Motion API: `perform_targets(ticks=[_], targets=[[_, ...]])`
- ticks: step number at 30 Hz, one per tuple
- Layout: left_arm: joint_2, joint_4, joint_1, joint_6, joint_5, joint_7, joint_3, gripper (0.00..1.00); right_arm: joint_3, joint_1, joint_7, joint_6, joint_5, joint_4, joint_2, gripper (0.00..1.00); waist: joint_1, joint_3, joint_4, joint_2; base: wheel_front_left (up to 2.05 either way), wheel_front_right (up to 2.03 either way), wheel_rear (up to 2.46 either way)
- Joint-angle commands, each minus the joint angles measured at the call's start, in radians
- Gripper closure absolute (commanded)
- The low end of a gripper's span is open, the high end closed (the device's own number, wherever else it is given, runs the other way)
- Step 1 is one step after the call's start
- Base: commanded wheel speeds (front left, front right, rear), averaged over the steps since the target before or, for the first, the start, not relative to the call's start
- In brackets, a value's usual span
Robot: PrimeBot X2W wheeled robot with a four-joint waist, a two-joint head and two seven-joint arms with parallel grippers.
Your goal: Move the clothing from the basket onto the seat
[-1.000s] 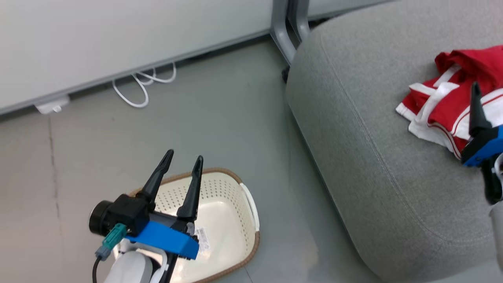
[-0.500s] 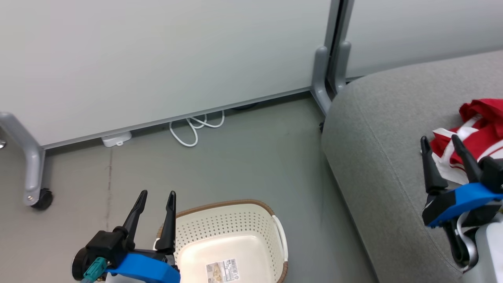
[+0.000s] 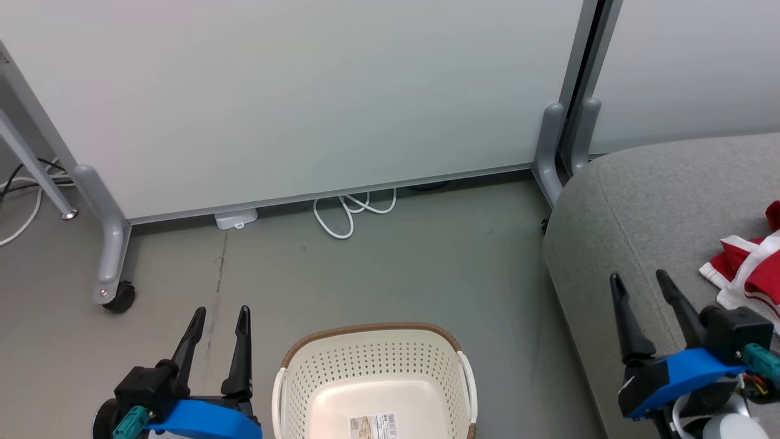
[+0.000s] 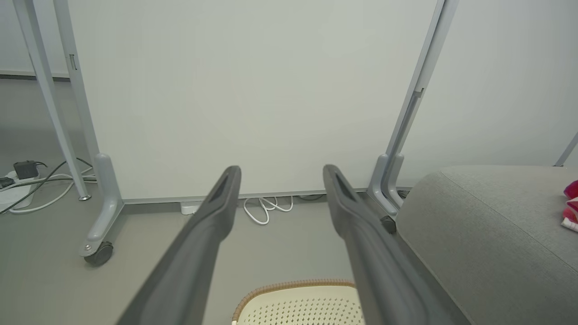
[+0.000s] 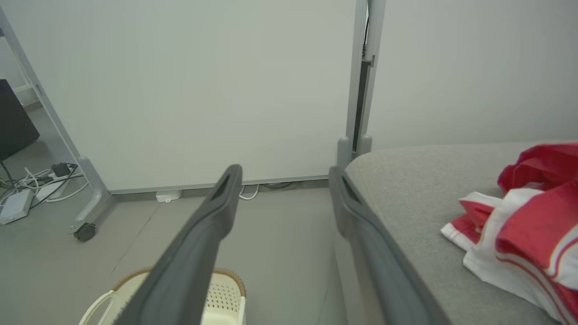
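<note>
Red clothing [image 3: 752,271] with white trim lies bunched on the grey seat [image 3: 646,207] at the right edge; the right wrist view shows the clothing [image 5: 528,225] on the seat [image 5: 420,189] too. The cream basket [image 3: 341,378] with a brown rim stands on the floor at bottom centre, holding just a barcode sticker [image 3: 373,425]. My left gripper [image 3: 220,317] is open, left of the basket, nothing between its fingers. My right gripper [image 3: 640,280] is open above the seat's left part, left of the clothing.
A pale partition panel [image 3: 304,91] on grey wheeled legs [image 3: 113,268] closes off the back. White cables [image 3: 350,210] and a small white box [image 3: 234,218] lie on the grey floor at its base. More cables [image 5: 27,185] lie far left.
The head view has swung and lifted, so the basket now sits at bottom centre and the seat at the right edge. Both grippers stay open and point forward side by side.
</note>
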Motion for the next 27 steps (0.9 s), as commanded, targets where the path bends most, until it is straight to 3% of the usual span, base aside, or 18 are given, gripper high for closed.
perform_targets(ticks=[1, 27], targets=[[0.006, 0.004, 0.009, -0.001, 0.008, -0.005, 0.008, 0.00, 0.002, 0.018, -0.003, 0.000, 0.000, -0.005, 0.007, 0.00, 0.0001, -0.005, 0.003, -0.0001, 0.00, 0.00, 0.00], [-0.004, 0.052, 0.028, -0.001, 0.001, -0.005, 0.017, 0.00, 0.070, 0.035, -0.045, 0.000, 0.042, 0.075, 0.034, 0.00, 0.0001, -0.024, 0.012, -0.0001, 0.00, 0.00, 0.00]])
